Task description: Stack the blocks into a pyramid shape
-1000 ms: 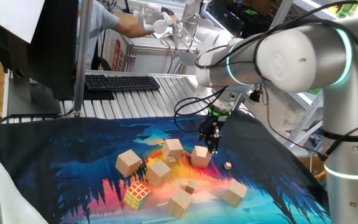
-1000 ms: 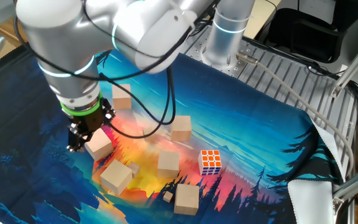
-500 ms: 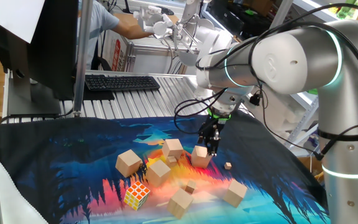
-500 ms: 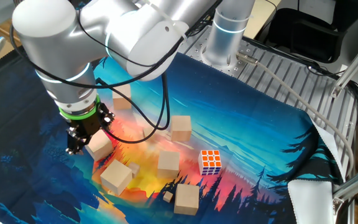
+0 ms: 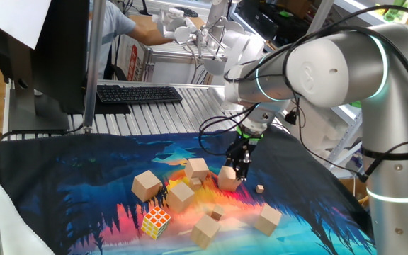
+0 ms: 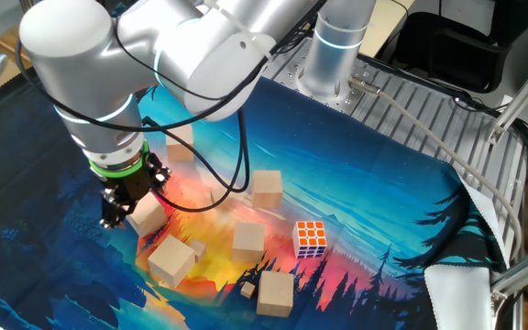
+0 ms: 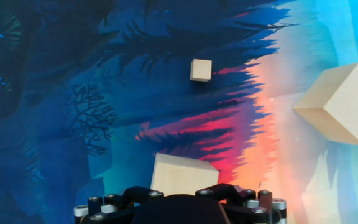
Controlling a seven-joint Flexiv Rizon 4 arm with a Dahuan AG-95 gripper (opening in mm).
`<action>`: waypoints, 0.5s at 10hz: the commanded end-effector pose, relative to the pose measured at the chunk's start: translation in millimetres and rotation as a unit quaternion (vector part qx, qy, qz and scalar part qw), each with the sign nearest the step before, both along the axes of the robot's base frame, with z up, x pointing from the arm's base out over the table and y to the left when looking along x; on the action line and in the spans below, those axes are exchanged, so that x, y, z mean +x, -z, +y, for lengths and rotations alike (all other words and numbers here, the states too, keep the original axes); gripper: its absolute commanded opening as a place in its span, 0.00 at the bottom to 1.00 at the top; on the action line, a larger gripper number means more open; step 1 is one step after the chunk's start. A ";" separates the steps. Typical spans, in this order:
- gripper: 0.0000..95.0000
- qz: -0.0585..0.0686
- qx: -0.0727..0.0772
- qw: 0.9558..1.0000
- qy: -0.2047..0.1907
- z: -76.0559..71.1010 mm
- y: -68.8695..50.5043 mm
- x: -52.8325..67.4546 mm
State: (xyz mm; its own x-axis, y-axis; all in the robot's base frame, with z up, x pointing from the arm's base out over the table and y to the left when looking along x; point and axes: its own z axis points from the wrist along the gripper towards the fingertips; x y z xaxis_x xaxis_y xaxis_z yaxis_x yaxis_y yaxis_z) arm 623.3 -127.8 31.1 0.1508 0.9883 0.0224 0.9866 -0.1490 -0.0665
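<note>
Printed forest-sunset cloth [image 5: 83,177] covers the table in one fixed view; six wooden blocks [image 5: 181,194] lie scattered, the gripper [image 5: 238,168] over one [image 5: 228,177]; the other fixed view shows its jaws apart, straddling that block [image 6: 147,215]; hand view: block [image 7: 182,177] below, tiny cube [image 7: 201,70] beyond.

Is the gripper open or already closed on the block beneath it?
Open. The gripper straddles a block with its fingers apart; whether they touch it, the pictures cannot tell.
</note>
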 end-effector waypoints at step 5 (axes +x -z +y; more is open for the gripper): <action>0.80 -0.004 0.002 1.000 -0.006 -3.2 8.3 -0.3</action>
